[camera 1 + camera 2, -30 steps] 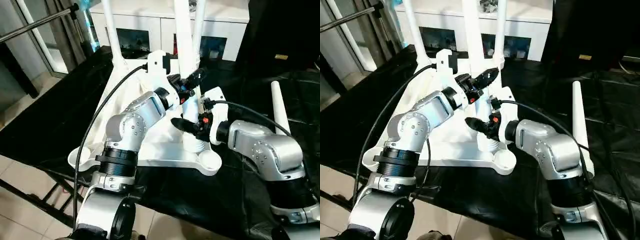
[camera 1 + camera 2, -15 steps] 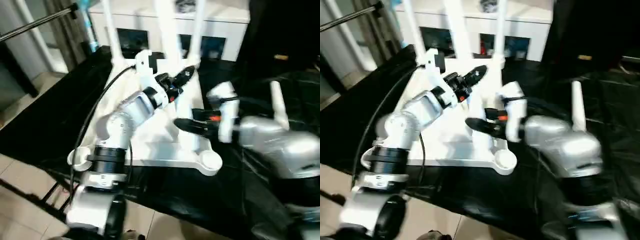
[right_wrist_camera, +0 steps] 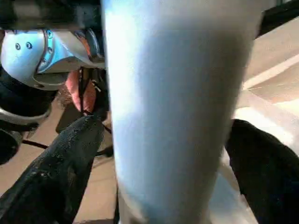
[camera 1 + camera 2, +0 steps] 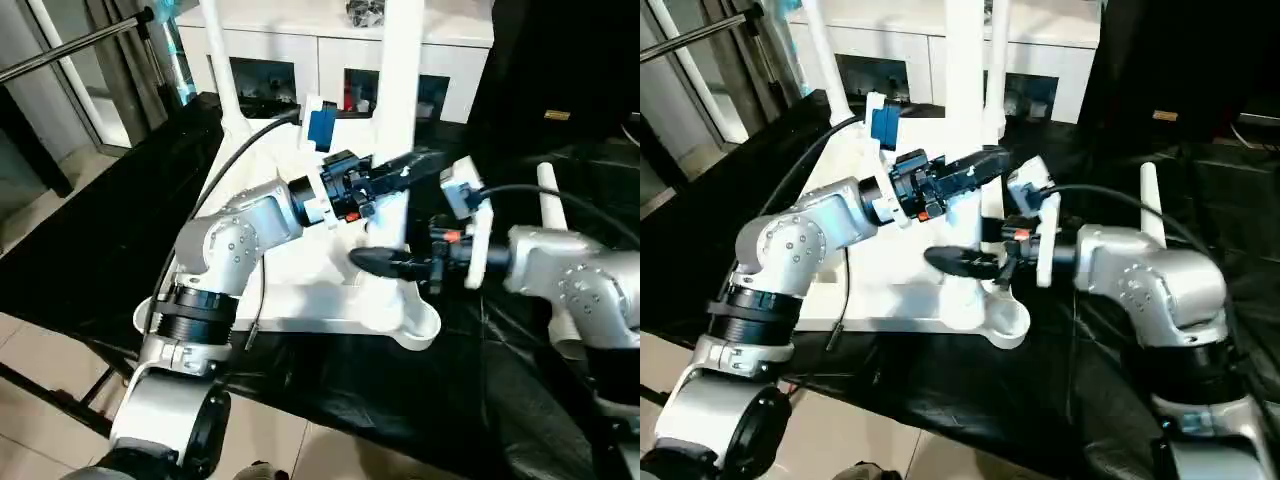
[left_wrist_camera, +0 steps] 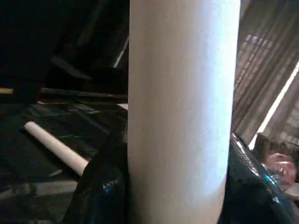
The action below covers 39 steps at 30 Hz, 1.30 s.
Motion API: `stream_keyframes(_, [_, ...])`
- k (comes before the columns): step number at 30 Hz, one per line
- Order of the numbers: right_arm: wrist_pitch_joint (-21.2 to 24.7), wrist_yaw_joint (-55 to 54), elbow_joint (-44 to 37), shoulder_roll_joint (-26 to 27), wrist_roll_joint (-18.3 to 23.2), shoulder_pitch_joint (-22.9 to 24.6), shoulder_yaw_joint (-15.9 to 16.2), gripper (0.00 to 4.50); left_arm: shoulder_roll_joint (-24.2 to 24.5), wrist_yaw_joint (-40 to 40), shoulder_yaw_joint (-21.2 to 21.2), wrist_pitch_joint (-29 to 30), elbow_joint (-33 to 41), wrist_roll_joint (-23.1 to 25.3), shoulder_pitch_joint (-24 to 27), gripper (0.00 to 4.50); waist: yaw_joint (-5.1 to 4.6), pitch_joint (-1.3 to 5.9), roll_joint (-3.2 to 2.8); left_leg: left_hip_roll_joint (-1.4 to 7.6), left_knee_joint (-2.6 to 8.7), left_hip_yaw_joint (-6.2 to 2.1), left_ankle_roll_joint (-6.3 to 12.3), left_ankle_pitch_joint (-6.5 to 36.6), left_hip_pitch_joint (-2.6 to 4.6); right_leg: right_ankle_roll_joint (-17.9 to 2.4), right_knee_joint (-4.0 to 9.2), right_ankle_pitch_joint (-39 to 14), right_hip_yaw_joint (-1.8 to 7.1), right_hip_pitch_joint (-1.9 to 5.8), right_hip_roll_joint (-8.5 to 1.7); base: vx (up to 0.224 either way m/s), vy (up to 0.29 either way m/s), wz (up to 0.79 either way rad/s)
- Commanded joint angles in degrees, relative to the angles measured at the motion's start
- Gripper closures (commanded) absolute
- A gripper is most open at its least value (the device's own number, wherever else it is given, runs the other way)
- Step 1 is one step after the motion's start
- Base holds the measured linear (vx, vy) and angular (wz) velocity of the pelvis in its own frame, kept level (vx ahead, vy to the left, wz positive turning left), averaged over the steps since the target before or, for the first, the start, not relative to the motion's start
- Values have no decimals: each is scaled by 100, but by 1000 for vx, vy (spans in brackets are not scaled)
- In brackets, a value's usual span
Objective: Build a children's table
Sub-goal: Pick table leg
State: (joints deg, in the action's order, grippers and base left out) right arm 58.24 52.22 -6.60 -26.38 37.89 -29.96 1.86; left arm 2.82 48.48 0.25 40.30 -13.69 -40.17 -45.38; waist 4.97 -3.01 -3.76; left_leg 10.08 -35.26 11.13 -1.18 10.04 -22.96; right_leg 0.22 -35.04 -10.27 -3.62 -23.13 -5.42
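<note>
The white tabletop lies upside down on a table covered with black sheeting, its near right corner socket empty and facing up. Three white legs stand upright from it: one at the far left corner, one at the far right, and a thick one nearer the robot, rising from the near right part of the tabletop.

The left hand reaches across from the left at mid-height on this near leg. In the left wrist view its black fingers sit on either side of the tube, closed against it.

The right hand comes in from the right, lower on the same leg, close above the tabletop. In the right wrist view its fingers flank the tube on both sides; whether they press on it cannot be told.

A fourth leg lies behind the right forearm, apart from the tabletop.

A white cabinet with glass doors stands behind the table.
</note>
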Motion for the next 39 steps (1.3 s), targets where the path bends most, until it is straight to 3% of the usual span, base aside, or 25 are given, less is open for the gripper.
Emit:
stream_keyframes(1, [147, -101, -94, 34, 70, 33, 54, 42, 2, 39, 32, 59, 153, -76, -5, 266, -8, 447, 135, 247, 367, -118, 232, 664, 142, -1333, 388, -963, 209, 305, -281, 0, 0, 0])
stream_keyframes(4, [152, -112, -100, 43, 79, 33, 59, 82, 12, 48, 41, 63, 154, -84, -10, 266, -8, 444, 130, 244, 371, -120, 187, 713, 146, -1284, 397, -1056, 213, 308, -282, 0, 0, 0])
stream_keyframes(7, [165, -151, -102, 61, 105, 18, 68, 94, 38, 92, 72, 89, 151, -109, -20, 266, -5, 438, 137, 245, 379, -121, 149, 751, 148, -1238, 405, -1130, 215, 302, -282, 0, 0, 0])
stream_keyframes(14, [188, -245, -137, 105, 76, 40, 91, 167, 13, 34, 90, 75, 193, -129, 34, 266, -7, 444, 157, 241, 370, -116, 188, 644, 139, -1242, 391, -1036, 216, 304, -282, 0, 0, 0])
stream_keyframes(17, [191, -268, -143, 117, 62, 46, 102, 175, -16, -41, 114, 52, 184, -109, 66, 266, -5, 440, 161, 246, 372, -117, 174, 672, 138, -1215, 396, -1113, 219, 307, -284, 0, 0, 0])
stream_keyframes(20, [164, -331, -125, 129, 40, 24, 108, 213, -92, -332, 229, 148, 116, -152, 45, 196, -10, 441, 163, 247, 371, -117, 155, 668, 143, -1212, 393, -1086, 220, 302, -281, 0, 0, 0])
stream_keyframes(23, [97, -460, -107, 188, -14, 4, 93, 222, -124, -442, 191, -72, 215, -4, 97, 184, -6, 442, 165, 239, 369, -116, 169, 658, 137, -1189, 403, -1114, 219, 301, -278, 0, 0, 0])
stream_keyframes(25, [58, -543, -105, 226, -59, -4, 90, 247, -136, -486, 196, -109, 245, 19, 117, 156, -5, 449, 124, 237, 369, -123, 154, 651, 140, -1176, 401, -1077, 214, 299, -274, 0, 0, 0])
stream_keyframes(26, [12, -626, -105, 263, -109, -9, 89, 251, -171, -659, 205, -166, 280, 99, 136, 151, -6, 445, 98, 243, 373, -127, 140, 678, 143, -1183, 401, -1051, 214, 291, -274, 0, 0, 0])
stream_keyframes(30, [-128, -929, -178, 428, -210, 18, 26, 258, -396, -1679, 362, -173, 216, 415, 101, 150, -7, 439, 117, 245, 388, -138, 56, 821, 137, -1145, 415, -1065, 208, 309, -273, 0, 0, 0])
stream_keyframes(34, [-135, -1014, -221, 492, -179, 34, -10, 260, -478, -2033, 422, -122, 208, 476, 82, 150, 12, 444, 140, 245, 388, -138, 70, 761, 134, -1113, 414, -1119, 209, 307, -280, 0, 0, 0])
stream_keyframes(35, [-133, -1031, -233, 514, -171, 33, -16, 260, -508, -2131, 444, -135, 204, 466, 78, 168, 6, 441, 139, 242, 384, -135, 77, 756, 131, -1106, 414, -1096, 209, 302, -270, 0, 0, 0])
stream_keyframes(36, [-133, -1039, -230, 523, -171, 23, -19, 260, -544, -2201, 476, -149, 195, 437, 74, 179, 5, 442, 175, 237, 380, -128, 98, 735, 126, -1110, 415, -1066, 210, 309, -273, 0, 0, 0])
stream_keyframes(39, [-144, -1046, -222, 522, -171, 17, -21, 260, -584, -2281, 499, -147, 211, 436, 82, 192, 11, 437, 160, 237, 380, -130, 124, 717, 127, -1107, 419, -1111, 207, 299, -274, 0, 0, 0])
